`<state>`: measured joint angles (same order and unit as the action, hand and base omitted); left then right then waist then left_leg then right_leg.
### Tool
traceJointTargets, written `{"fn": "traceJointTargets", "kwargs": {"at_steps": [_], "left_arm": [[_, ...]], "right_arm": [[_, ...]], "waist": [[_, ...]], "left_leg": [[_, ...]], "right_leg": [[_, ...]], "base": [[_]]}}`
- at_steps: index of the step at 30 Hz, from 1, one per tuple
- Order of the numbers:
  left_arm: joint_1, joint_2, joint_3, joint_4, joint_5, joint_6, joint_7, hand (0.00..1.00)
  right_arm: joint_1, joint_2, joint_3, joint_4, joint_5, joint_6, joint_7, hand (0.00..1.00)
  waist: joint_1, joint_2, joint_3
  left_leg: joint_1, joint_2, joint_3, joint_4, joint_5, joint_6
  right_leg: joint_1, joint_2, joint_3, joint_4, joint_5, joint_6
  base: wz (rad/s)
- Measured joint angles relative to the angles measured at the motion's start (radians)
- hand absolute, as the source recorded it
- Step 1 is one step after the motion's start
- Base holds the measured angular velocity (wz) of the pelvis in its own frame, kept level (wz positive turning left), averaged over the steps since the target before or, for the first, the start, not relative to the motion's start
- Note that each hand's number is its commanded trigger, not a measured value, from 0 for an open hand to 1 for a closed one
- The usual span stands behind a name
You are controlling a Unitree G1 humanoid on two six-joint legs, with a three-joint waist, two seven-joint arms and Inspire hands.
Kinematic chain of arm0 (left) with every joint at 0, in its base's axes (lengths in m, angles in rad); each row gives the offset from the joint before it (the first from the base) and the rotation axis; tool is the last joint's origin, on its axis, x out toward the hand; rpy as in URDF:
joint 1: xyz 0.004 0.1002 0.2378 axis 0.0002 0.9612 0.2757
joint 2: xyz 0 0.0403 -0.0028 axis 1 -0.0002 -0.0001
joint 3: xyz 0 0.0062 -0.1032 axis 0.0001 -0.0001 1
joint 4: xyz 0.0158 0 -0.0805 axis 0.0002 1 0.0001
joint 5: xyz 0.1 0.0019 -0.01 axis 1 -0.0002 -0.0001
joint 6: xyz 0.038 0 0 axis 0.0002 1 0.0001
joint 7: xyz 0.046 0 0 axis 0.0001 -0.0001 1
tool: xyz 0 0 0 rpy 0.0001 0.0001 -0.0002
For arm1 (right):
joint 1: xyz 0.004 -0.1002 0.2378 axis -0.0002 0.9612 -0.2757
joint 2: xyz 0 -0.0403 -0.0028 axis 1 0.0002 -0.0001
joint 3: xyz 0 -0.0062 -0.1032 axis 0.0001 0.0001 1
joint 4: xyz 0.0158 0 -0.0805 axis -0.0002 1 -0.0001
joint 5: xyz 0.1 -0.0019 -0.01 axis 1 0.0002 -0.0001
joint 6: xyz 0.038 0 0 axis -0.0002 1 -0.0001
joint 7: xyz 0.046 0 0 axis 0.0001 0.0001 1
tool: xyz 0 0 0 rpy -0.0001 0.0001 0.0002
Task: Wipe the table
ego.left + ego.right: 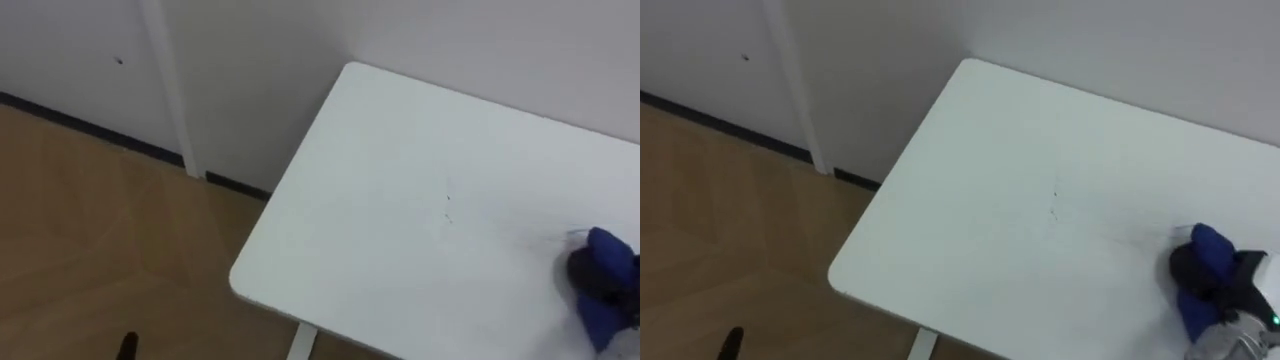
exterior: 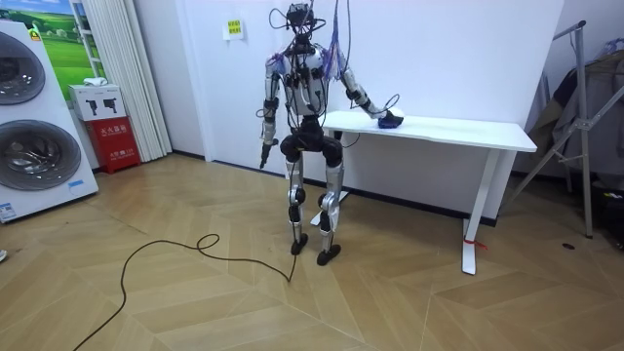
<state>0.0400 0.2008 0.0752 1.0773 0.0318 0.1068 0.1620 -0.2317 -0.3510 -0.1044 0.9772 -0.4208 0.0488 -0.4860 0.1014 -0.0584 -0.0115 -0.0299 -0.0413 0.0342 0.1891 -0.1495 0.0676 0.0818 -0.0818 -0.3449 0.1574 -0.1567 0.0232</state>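
Blue cloth [image 1: 606,305]: bunched into a wad and resting on the white worktop [image 1: 400,190], at about 4 o'clock in the eye views. In the room view it sits toward the end where the robot stands. It is probably gathered this way, not spread flat, to give a thick pad to press down on.

Right hand [image 1: 1192,268]: on top of the cloth. The dark fingers [image 1: 584,268] are curled into the folds and grip it, so the cloth should travel with the hand. The arm reaches out over the worktop.

Left hand [image 2: 263,148]: hangs at the robot's side, off the worktop and idle. Its fingers are wide open.

Specks [image 1: 448,212]: a few small dark marks on the worktop, about 10 o'clock from the cloth and well apart from it. Whether they are dirt or scratches cannot be told.

Setting: the worktop stands against a pale wall [image 1: 470,40], over a wood floor [image 1: 90,240]. The robot stands upright at the short end.

Judgement: most of the surface lies to the right of the cloth. A sweep toward 10 o'clock would cross the specks.
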Motion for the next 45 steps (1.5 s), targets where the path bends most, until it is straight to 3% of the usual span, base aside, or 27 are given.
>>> {"fn": "traceJointTargets", "kwargs": {"at_steps": [2, 3, 4, 6, 8, 10, 13, 14, 17, 20, 23, 24, 27, 29, 31, 33, 34, 35, 36, 37, 38, 39, 41, 42, 43, 45], "left_arm": [[-0.056, -0.017, -0.032, 0.039, 0.000, 0.007, -0.004, 0.00], [-0.092, -0.030, -0.048, 0.048, -0.004, 0.016, -0.008, 0.00], [-0.107, -0.034, -0.057, 0.050, -0.011, 0.017, -0.012, 0.00], [-0.169, -0.053, -0.084, 0.064, -0.054, 0.015, -0.029, 0.00], [-0.197, -0.071, -0.092, 0.060, -0.072, 0.012, -0.035, 0.00], [-0.186, -0.072, -0.128, 0.060, -0.082, 0.009, -0.041, 0.00], [-0.121, -0.045, -0.123, 0.060, -0.082, 0.017, -0.040, 0.00], [-0.089, -0.027, -0.116, 0.060, -0.082, 0.017, -0.039, 0.00], [-0.023, 0.010, -0.076, 0.042, -0.076, 0.017, -0.034, 0.00], [-0.021, 0.020, -0.033, 0.041, -0.045, 0.014, -0.034, 0.00], [-0.025, 0.021, 0.003, 0.039, -0.038, 0.012, -0.020, 0.00], [-0.026, 0.021, 0.000, 0.037, -0.038, 0.012, -0.019, 0.00], [-0.045, 0.019, -0.019, 0.024, -0.041, 0.009, -0.019, 0.00], [-0.081, 0.010, -0.063, 0.050, -0.053, 0.005, -0.018, 0.00], [-0.099, -0.016, -0.083, 0.053, -0.072, 0.001, -0.018, 0.00], [-0.112, -0.046, -0.100, 0.081, -0.066, -0.007, -0.019, 0.00], [-0.104, -0.049, -0.099, 0.083, -0.066, -0.007, -0.019, 0.00], [-0.087, -0.047, -0.098, 0.079, -0.065, -0.014, -0.018, 0.00], [-0.064, -0.041, -0.096, 0.075, -0.062, -0.030, -0.018, 0.00], [-0.049, -0.036, -0.096, 0.067, -0.058, -0.037, -0.017, 0.00], [-0.011, -0.021, -0.098, 0.034, -0.057, -0.045, -0.016, 0.00], [0.040, 0.004, -0.098, 0.020, -0.048, -0.051, -0.012, 0.00], [0.129, 0.036, -0.097, -0.003, 0.012, -0.040, 0.002, 0.00], [0.192, 0.047, -0.084, -0.030, 0.037, -0.023, -0.001, 0.00], [0.215, 0.049, -0.075, -0.042, 0.055, -0.020, -0.006, 0.00], [0.298, 0.048, -0.035, -0.089, 0.096, -0.016, -0.032, 0.00]], "right_arm": [[-0.069, 0.032, 0.092, -0.059, -0.041, 0.058, 0.034, 1.00], [-0.140, 0.054, 0.180, -0.085, -0.082, 0.086, 0.073, 1.00], [-0.177, 0.074, 0.227, -0.089, -0.099, 0.091, 0.090, 1.00], [-0.323, 0.157, 0.373, -0.086, -0.155, 0.089, 0.157, 1.00], [-0.399, 0.174, 0.410, -0.060, -0.171, 0.052, 0.190, 1.00], [-0.437, 0.172, 0.409, -0.023, -0.150, 0.039, 0.204, 1.00], [-0.400, 0.133, 0.372, 0.038, -0.131, 0.016, 0.203, 1.00], [-0.346, 0.114, 0.324, 0.025, -0.099, -0.033, 0.179, 1.00], [-0.241, 0.057, 0.230, 0.028, -0.082, -0.074, 0.144, 1.00], [-0.136, 0.004, 0.128, 0.028, -0.079, -0.094, 0.124, 1.00], [-0.051, 0.001, 0.053, 0.028, -0.082, -0.096, 0.101, 1.00], [-0.023, 0.001, 0.042, 0.028, -0.081, -0.096, 0.094, 1.00], [-0.024, 0.003, 0.048, 0.031, -0.068, -0.087, 0.093, 1.00], [-0.047, 0.010, 0.078, 0.022, -0.062, -0.065, 0.090, 1.00], [-0.095, 0.030, 0.133, 0.018, -0.063, -0.009, 0.092, 1.00], [-0.155, 0.077, 0.224, -0.043, -0.113, 0.069, 0.132, 1.00], [-0.169, 0.094, 0.259, -0.064, -0.127, 0.074, 0.150, 1.00], [-0.196, 0.123, 0.314, -0.097, -0.152, 0.075, 0.179, 1.00], [-0.219, 0.157, 0.361, -0.135, -0.184, 0.066, 0.209, 1.00], [-0.235, 0.167, 0.367, -0.139, -0.193, 0.049, 0.225, 1.00], [-0.264, 0.166, 0.369, -0.138, -0.204, 0.007, 0.244, 1.00], [-0.287, 0.158, 0.368, -0.119, -0.192, -0.007, 0.246, 1.00], [-0.284, 0.131, 0.353, -0.113, -0.181, -0.018, 0.243, 1.00], [-0.256, 0.098, 0.330, -0.094, -0.160, -0.040, 0.231, 1.00], [-0.237, 0.079, 0.314, -0.080, -0.149, -0.047, 0.227, 1.00], [-0.140, 0.034, 0.208, -0.055, -0.114, -0.096, 0.181, 1.00]], "waist": [[0.011, 0.011, -0.0022], [0.025, 0.019, 0.0019], [0.034, 0.021, 0.0038], [0.065, 0.015, 0.0223], [0.091, 0.004, 0.0283], [0.110, 0.001, 0.0294], [0.116, -0.015, 0.0297], [0.109, -0.022, 0.0264], [0.065, -0.029, 0.0220], [0.055, -0.029, 0.0177], [0.019, -0.032, 0.0069], [0.010, -0.027, -0.0013], [0.012, -0.016, -0.0035], [0.015, 0.000, 0.0030], [0.034, 0.021, 0.0025], [0.085, 0.031, 0.0004], [0.097, 0.031, 0.0016], [0.110, 0.027, 0.0084], [0.130, 0.018, 0.0105], [0.133, 0.014, 0.0155], [0.138, 0.004, 0.0293], [0.164, -0.004, 0.0317], [0.173, -0.008, 0.0307], [0.169, -0.008, 0.0304], [0.168, -0.008, 0.0304], [0.128, -0.007, 0.0302]], "left_leg": [[-0.014, 0.013, 0.026, 0.000, 0.005, -0.007], [-0.025, 0.021, 0.045, -0.005, 0.012, -0.011], [-0.030, 0.025, 0.052, -0.009, 0.017, -0.014], [-0.039, 0.030, 0.056, -0.025, 0.040, -0.025], [-0.064, 0.030, 0.034, -0.023, 0.054, -0.031], [-0.069, 0.031, 0.008, -0.026, 0.061, -0.031], [-0.085, 0.024, -0.028, -0.029, 0.061, -0.031], [-0.088, 0.023, -0.033, -0.027, 0.061, -0.030], [-0.075, 0.017, -0.034, -0.024, 0.054, -0.021], [-0.053, 0.009, -0.033, -0.025, 0.047, -0.013], [-0.032, 0.007, -0.024, -0.023, 0.040, -0.009], [-0.025, 0.007, -0.018, -0.021, 0.037, -0.007], [-0.008, 0.010, 0.012, -0.015, 0.028, -0.008], [0.001, 0.013, 0.034, -0.009, 0.024, -0.008], [0.012, 0.023, 0.065, -0.010, 0.018, -0.013], [0.021, 0.036, 0.108, -0.022, 0.021, -0.023], [0.020, 0.038, 0.109, -0.023, 0.023, -0.025], [0.016, 0.044, 0.110, -0.023, 0.029, -0.026], [0.002, 0.045, 0.104, -0.020, 0.033, -0.032], [-0.006, 0.046, 0.097, -0.013, 0.034, -0.035], [-0.022, 0.048, 0.075, -0.002, 0.037, -0.039], [-0.031, 0.050, 0.061, -0.001, 0.039, -0.043], [-0.036, 0.043, 0.035, 0.001, 0.035, -0.044], [-0.035, 0.034, 0.010, 0.003, 0.033, -0.041], [-0.036, 0.029, -0.002, 0.006, 0.032, -0.039], [-0.022, 0.018, -0.009, 0.022, 0.023, -0.026]], "right_leg": [[-0.037, 0.005, 0.014, 0.021, 0.007, -0.009], [-0.068, 0.008, 0.026, 0.039, 0.011, -0.017], [-0.082, 0.011, 0.032, 0.044, 0.013, -0.022], [-0.108, 0.023, 0.038, 0.046, 0.020, -0.037], [-0.125, 0.024, 0.020, 0.043, 0.020, -0.044], [-0.123, 0.016, -0.002, 0.034, 0.017, -0.045], [-0.115, 0.014, -0.031, 0.023, 0.014, -0.040], [-0.112, 0.013, -0.038, 0.024, 0.014, -0.040], [-0.074, 0.011, -0.052, 0.010, 0.012, -0.036], [-0.048, 0.009, -0.050, 0.009, 0.005, -0.025], [-0.025, 0.007, -0.043, 0.009, 0.004, -0.022], [-0.016, 0.007, -0.039, 0.009, 0.005, -0.021], [-0.005, 0.004, -0.032, 0.011, 0.002, -0.016], [0.002, 0.005, -0.010, 0.012, 0.001, -0.013], [-0.002, 0.008, 0.014, 0.016, 0.003, -0.015], [-0.036, 0.014, 0.049, 0.044, 0.005, -0.026], [-0.047, 0.017, 0.056, 0.048, 0.005, -0.031], [-0.055, 0.024, 0.066, 0.046, 0.007, -0.040], [-0.075, 0.025, 0.064, 0.048, 0.002, -0.049], [-0.080, 0.026, 0.055, 0.047, 0.000, -0.051], [-0.088, 0.027, 0.038, 0.046, -0.004, -0.056], [-0.091, 0.029, 0.030, 0.043, -0.009, -0.058], [-0.076, 0.023, -0.006, 0.034, -0.017, -0.054], [-0.059, 0.017, -0.031, 0.030, -0.023, -0.047], [-0.052, 0.012, -0.043, 0.032, -0.029, -0.043], [-0.025, -0.004, -0.043, 0.070, -0.045, -0.027]], "base": [[-0.61], [-0.59], [-0.49], [-0.09], [0.42], [0.56], [0.46], [0.48], [0.47], [0.15], [-0.05], [-0.14], [-0.43], [-0.48], [-0.57], [-0.79], [-0.66], [-0.28], [0.00], [0.38], [0.55], [0.54], [0.58], [0.74], [0.84], [0.75]]}}
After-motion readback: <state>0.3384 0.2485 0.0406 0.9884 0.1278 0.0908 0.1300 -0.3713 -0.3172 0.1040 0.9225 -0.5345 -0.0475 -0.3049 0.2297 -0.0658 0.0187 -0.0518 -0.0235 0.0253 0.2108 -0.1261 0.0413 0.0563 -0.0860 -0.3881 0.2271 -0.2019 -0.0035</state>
